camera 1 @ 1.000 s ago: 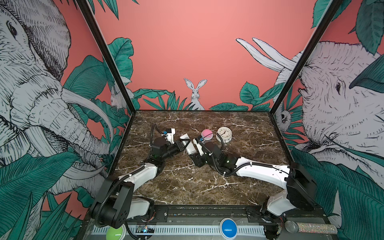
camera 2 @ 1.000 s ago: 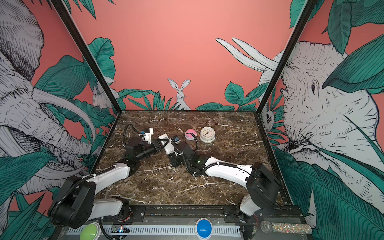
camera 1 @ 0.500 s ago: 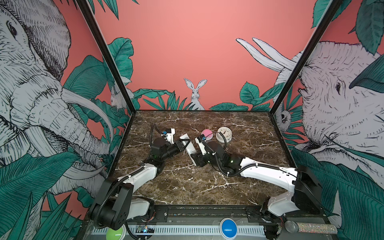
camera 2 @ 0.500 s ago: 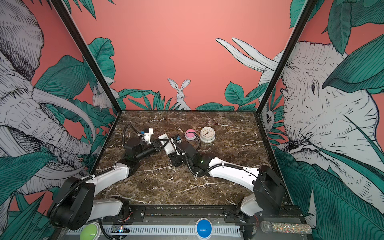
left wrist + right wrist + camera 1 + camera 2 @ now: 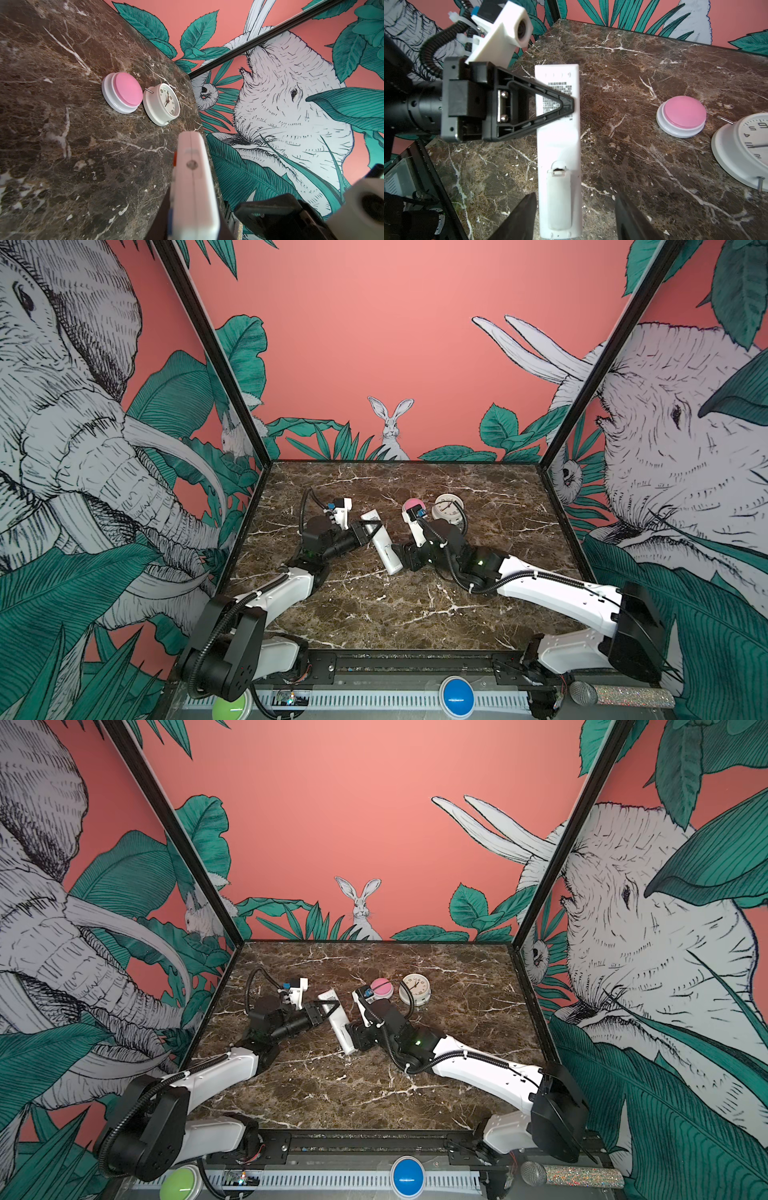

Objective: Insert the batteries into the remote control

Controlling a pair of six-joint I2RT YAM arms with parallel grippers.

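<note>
The white remote control (image 5: 381,541) (image 5: 338,1021) is held back-up above the table's middle, its printed label and battery cover (image 5: 559,199) facing up; the cover sits in place. My left gripper (image 5: 372,526) (image 5: 328,1009) (image 5: 566,106) is shut on the remote's far half, and the left wrist view shows the remote (image 5: 193,187) edge-on between the jaws. My right gripper (image 5: 575,195) (image 5: 401,558) stands open astride the remote's near end, one finger close to its edge, the other well apart. The batteries are out of view.
A pink dome button (image 5: 413,504) (image 5: 683,116) and a round white clock (image 5: 449,508) (image 5: 745,149) sit just behind my right wrist. Painted walls close the marble table (image 5: 374,614) on three sides.
My right gripper has shifted a little up and to the right. The left gripper has kept its hold and barely moved.
</note>
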